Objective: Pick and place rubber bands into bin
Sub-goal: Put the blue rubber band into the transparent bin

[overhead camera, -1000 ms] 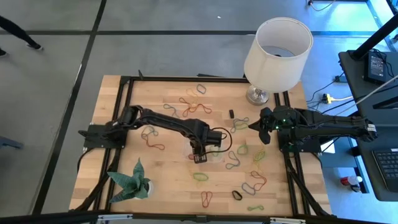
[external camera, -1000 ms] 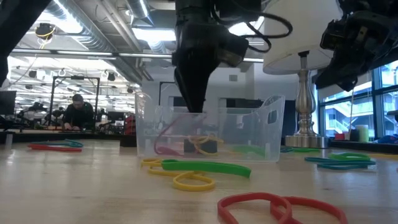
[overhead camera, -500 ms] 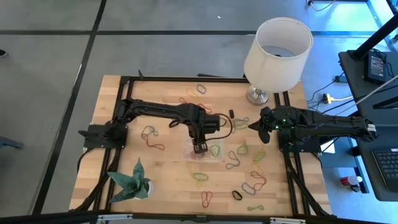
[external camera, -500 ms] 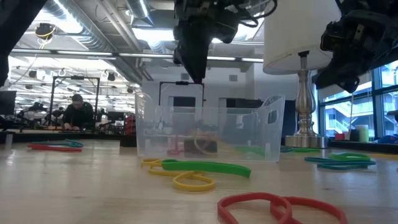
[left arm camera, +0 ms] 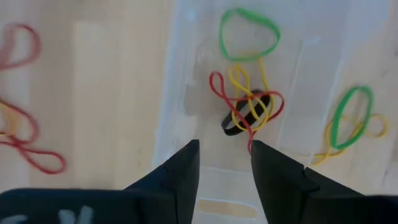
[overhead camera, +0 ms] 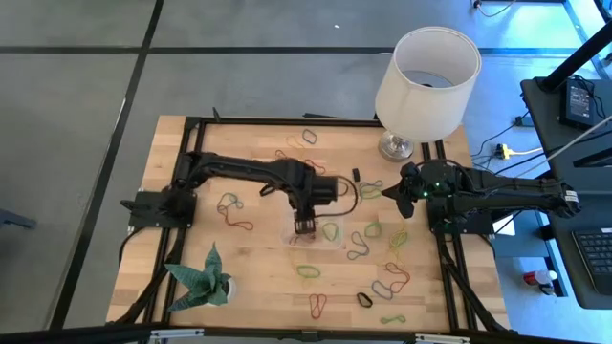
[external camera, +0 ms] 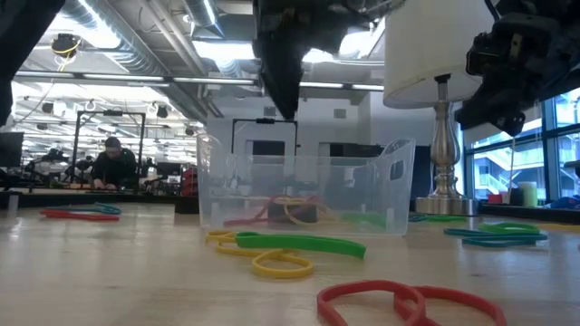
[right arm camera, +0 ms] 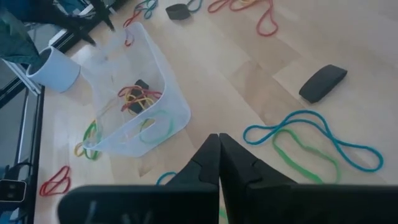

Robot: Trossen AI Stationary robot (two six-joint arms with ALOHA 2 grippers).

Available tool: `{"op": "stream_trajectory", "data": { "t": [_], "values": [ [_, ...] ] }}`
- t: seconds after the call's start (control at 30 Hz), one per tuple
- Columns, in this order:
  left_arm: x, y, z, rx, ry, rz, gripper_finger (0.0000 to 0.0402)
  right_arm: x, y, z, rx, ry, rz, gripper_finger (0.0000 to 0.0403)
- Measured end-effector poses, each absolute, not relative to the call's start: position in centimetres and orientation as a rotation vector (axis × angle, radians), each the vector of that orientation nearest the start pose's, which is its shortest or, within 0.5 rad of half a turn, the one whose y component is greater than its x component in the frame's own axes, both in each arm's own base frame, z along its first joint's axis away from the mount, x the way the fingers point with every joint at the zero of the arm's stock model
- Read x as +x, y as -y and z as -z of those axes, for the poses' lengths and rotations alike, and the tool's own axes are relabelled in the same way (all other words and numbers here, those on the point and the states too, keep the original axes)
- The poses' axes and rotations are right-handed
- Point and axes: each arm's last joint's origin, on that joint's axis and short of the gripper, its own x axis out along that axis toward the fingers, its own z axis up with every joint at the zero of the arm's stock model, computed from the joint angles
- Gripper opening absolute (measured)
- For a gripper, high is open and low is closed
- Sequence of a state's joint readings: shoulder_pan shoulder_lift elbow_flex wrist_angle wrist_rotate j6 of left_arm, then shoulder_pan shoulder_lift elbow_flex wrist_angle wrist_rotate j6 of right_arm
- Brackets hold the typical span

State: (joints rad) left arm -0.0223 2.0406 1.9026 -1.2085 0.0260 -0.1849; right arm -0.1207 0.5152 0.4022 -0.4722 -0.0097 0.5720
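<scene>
The clear bin point(overhead camera: 290, 236) stands mid-table on its flat bottom. On its floor lie rubber bands point(left arm camera: 245, 106): red, yellow and black loops tangled together, and a green loop beside them. My left gripper point(left arm camera: 225, 149) hangs open above the bin, pointing down, with nothing between its fingers; the low view shows its tips point(external camera: 281, 109) clear of the bin's wall point(external camera: 362, 195). More bands point(overhead camera: 361, 250) lie scattered flat on the wood all round. My right gripper point(right arm camera: 219, 140) waits shut, raised near the table's right edge point(overhead camera: 387, 193), touching nothing.
A lamp with a white shade point(overhead camera: 427, 72) stands at the far right. A green paper plant in a white pot point(overhead camera: 201, 277) sits at the near left. A small black block point(right arm camera: 322, 83) lies between bin and lamp. A person point(external camera: 113, 163) sits far behind the table.
My left gripper has risen out of the bin and moved a little toward the far edge. The red band that stood up inside the bin beside its tips now lies flat on the bin's floor with the others.
</scene>
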Motion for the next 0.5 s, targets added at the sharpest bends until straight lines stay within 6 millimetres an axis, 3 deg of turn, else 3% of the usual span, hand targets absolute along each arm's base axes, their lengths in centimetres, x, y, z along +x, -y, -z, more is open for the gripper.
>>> {"op": "stream_trajectory", "data": {
  "t": [0.13, 0.27, 0.37, 0.5],
  "values": [
    [40.4, -0.1, -28.8, -0.116, -1.292, -0.055, 0.0119, 12.0, 1.5, -21.3, 0.586, -0.523, 0.305, 0.0002],
    [38.7, -1.2, -29.9, -0.085, -1.209, -0.032, 0.0068, 12.2, 1.6, -21.1, 0.623, -0.524, 0.356, 0.0002],
    [36.6, -2.0, -29.6, -0.094, -1.152, -0.022, 0.0019, 12.7, 1.6, -20.8, 0.661, -0.540, 0.372, 0.0002],
    [32.9, -2.9, -29.1, -0.121, -1.031, -0.054, 0.0004, 13.7, 1.3, -20.5, 0.682, -0.568, 0.408, 0.0001]
  ]
}}
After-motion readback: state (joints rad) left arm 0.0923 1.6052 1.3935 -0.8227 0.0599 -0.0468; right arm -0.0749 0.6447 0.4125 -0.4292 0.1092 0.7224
